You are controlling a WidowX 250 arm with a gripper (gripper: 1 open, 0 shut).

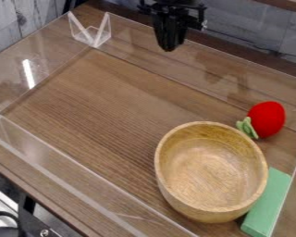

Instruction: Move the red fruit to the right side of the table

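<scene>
At the far edge of the table [101,102], near the middle of the back wall, my gripper [170,43] hangs pointing straight down. Its two dark fingers are drawn together into a single narrow tip, with no gap showing between them, and nothing is caught in them. The tip hovers just above the wood grain without touching any object.

Well apart from me, on the right side of the scene, the red fruit [266,118] sits on the tabletop, round and bright, with its green leafy tip [247,127] pointing toward the left and near side. It rests just beside the far right rim of the wooden bowl [213,171]; whether the leaves actually touch the rim I cannot tell. The bowl is round, pale and upright, with nothing inside it, and it occupies the near right part of the table.

On the near side of the fruit, at the right edge, a flat pale-green block [269,205] lies against the bowl's right side, running toward the near corner.

Low clear acrylic walls [40,65] border the table on the left and near sides, and a clear bracket [89,31] stands at the far left corner.
</scene>
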